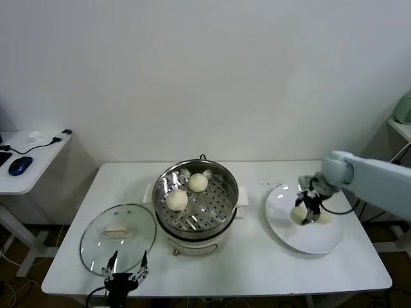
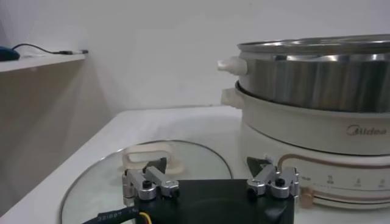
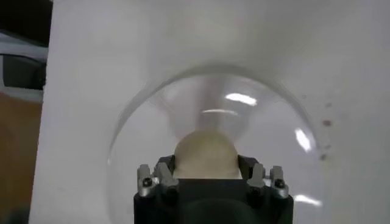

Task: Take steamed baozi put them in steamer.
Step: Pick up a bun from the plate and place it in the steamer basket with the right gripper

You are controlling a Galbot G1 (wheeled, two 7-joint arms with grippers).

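The steamer (image 1: 196, 221) stands mid-table with two cream-white baozi (image 1: 177, 199) (image 1: 198, 183) on its perforated tray. My right gripper (image 1: 310, 210) is over the white plate (image 1: 308, 240), right of the steamer. Two more baozi (image 1: 325, 217) show there, one on each side of the fingers (image 1: 298, 213). In the right wrist view the gripper (image 3: 206, 162) is shut on one baozi (image 3: 206, 149), a finger against each side of it; the other baozi is out of that view. My left gripper (image 1: 126, 273) is parked open and empty at the table's front edge.
A round glass lid (image 1: 118, 239) with a cream handle lies left of the steamer, just beyond the left gripper (image 2: 209, 165). It also shows in the left wrist view (image 2: 97, 182), with the steamer's wall (image 2: 317, 79) close by. A side desk (image 1: 26, 160) stands far left.
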